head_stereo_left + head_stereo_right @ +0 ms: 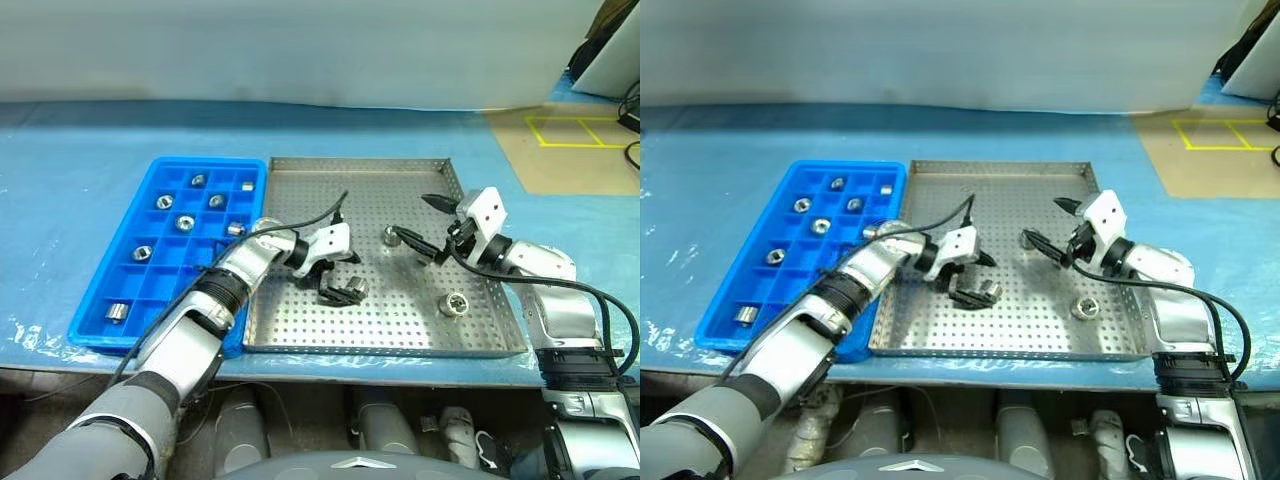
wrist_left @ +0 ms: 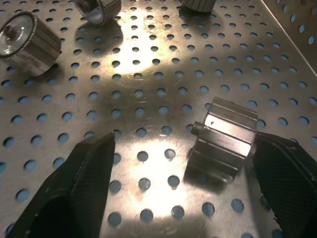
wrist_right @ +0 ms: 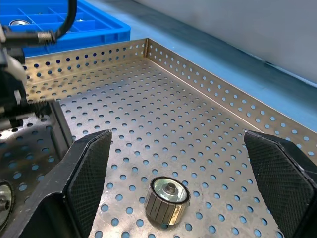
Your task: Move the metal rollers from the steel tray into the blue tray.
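Note:
The steel tray (image 1: 390,190) lies in the middle of the table, with the blue tray (image 1: 210,161) touching its left side. Several metal rollers (image 1: 185,222) sit in blue tray cells. My left gripper (image 1: 345,280) is low over the steel tray, open, with a roller (image 2: 225,136) lying between its fingers, close against one finger (image 2: 287,178). My right gripper (image 1: 413,216) hovers open over the tray's right half, with a roller (image 3: 167,200) on the floor below and between its fingers. Another roller (image 1: 453,303) lies near the tray's front right.
A brown board with yellow tape squares (image 1: 570,140) lies at the back right. Black cables (image 1: 630,120) sit at the far right edge. The blue table cover (image 1: 80,140) runs around both trays, and the table's front edge is just in front of the trays' near rims.

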